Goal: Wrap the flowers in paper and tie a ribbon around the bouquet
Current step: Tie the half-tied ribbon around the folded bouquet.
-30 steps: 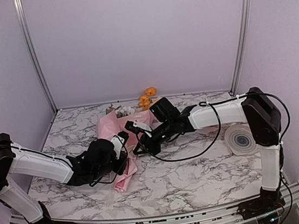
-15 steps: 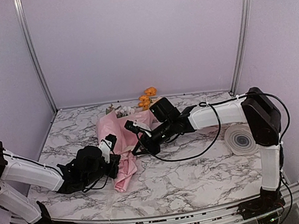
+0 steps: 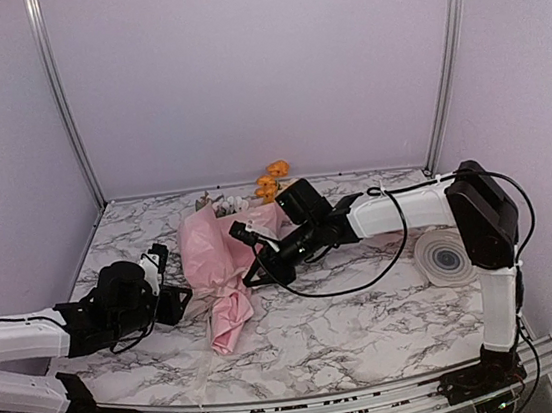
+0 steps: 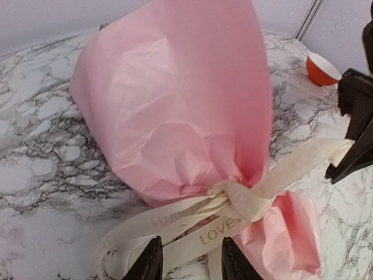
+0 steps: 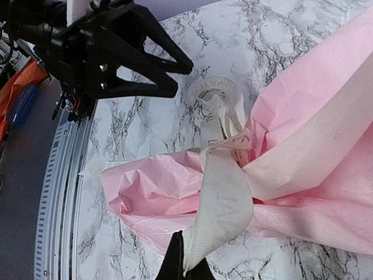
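The bouquet (image 3: 219,274) lies flat on the marble table (image 3: 371,326), left of centre, its wide end to the back and its twisted tail to the front. At its narrow waist the ribbon (image 4: 236,201) is knotted, cream with dark lettering, "LOVE" readable on one strand. One ribbon end runs out taut to the right gripper (image 5: 185,263), whose jaws are closed on it, pinching the flat band right at the tip. On the other side, loose ribbon loops curl on the table just in front of the left gripper (image 4: 189,265). Its jaws stand apart and grip nothing, close to the loops but off the paper.

The paper (image 4: 175,105) is thin, pink and crinkly, ballooning above the knot and bunched below it. Orange heads of the flowers (image 3: 273,179) poke out at the far end, near the back wall. The right arm reaches in across the bouquet's upper half. A black cable (image 3: 366,281) sags from it onto the table beside the bundle. Well to the right sits a pale round spool (image 3: 444,258).
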Controlling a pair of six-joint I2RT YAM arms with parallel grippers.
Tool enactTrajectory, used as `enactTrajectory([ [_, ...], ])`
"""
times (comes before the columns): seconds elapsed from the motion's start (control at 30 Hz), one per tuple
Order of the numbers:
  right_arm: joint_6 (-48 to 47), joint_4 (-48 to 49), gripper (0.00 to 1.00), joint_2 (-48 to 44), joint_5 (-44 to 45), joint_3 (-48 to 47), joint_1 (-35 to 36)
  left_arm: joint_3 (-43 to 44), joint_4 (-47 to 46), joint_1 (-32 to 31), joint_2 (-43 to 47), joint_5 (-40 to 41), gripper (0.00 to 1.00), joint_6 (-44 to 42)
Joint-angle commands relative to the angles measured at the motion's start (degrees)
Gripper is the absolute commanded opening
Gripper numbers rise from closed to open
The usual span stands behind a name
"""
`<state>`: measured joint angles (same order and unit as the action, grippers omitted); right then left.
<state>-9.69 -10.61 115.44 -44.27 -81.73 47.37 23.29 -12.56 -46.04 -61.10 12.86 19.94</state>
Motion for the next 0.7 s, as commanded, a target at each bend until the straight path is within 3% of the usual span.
enactTrajectory([
  [0.0,-0.7,-1.17,0.0,1.78,-1.65,-3.56,-0.14,-1.33,13.74,0.69,-3.26,-6.34,0.36,6.67],
  [0.1,-1.61,-2.05,0.0,1.99,-2.16,-4.06,-0.18,-1.05,12.56,0.69,-6.01,-5.84,0.43,4.17],
  [0.27,-1.95,-2.42,0.0,2.32,-2.64,-3.68,-0.55,0.08,6.6,0.69,-10.66,-2.48,0.44,-5.25],
  [0.47,-2.08,-2.51,0.0,1.72,-3.19,-2.92,-1.13,4.91,2.14,-0.04,-21.76,-0.15,0.47,-10.63],
  [0.67,-1.91,-2.57,0.0,1.97,-4.01,-2.95,-1.43,6.24,0.44,-0.69,-23.55,1.47,0.51,-13.4],
])
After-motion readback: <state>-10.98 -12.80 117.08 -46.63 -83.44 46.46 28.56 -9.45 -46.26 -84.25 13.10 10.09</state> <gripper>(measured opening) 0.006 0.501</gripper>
